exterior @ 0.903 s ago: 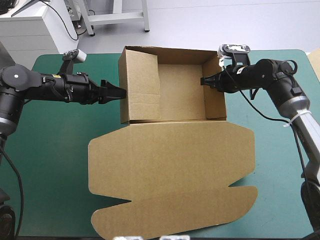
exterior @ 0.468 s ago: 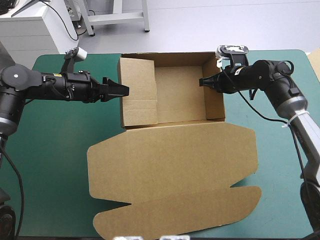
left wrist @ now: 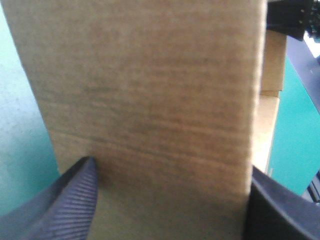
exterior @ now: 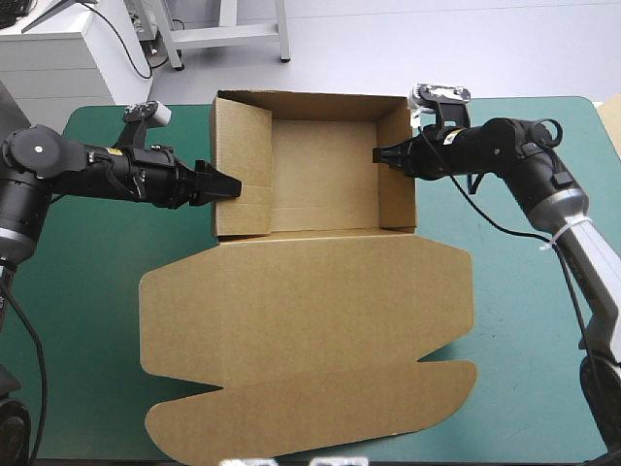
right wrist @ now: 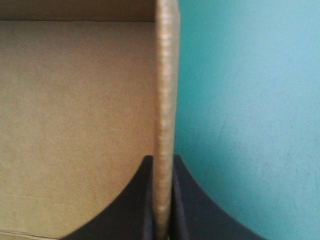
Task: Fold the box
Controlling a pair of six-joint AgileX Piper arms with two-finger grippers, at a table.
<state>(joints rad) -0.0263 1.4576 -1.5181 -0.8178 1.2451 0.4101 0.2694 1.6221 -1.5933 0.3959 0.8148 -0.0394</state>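
Box [exterior: 320, 291] on table [exterior: 87, 262], R hand [exterior: 380, 155] pinching wall

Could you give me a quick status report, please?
Right gripper shut on the box, right wall. Left gripper open at left wall. Lid flat, nothing obstructing.

The box [exterior: 301, 320] is plain brown board, with faint corrugation lines streaking its wall. The table [exterior: 87, 262] cover is flat teal-green at the box's 9 and 3 o'clock. The left end effector [exterior: 231, 185] and right end effector [exterior: 380, 155] are black, and the left's fingers [left wrist: 75, 200] are finely ribbed.
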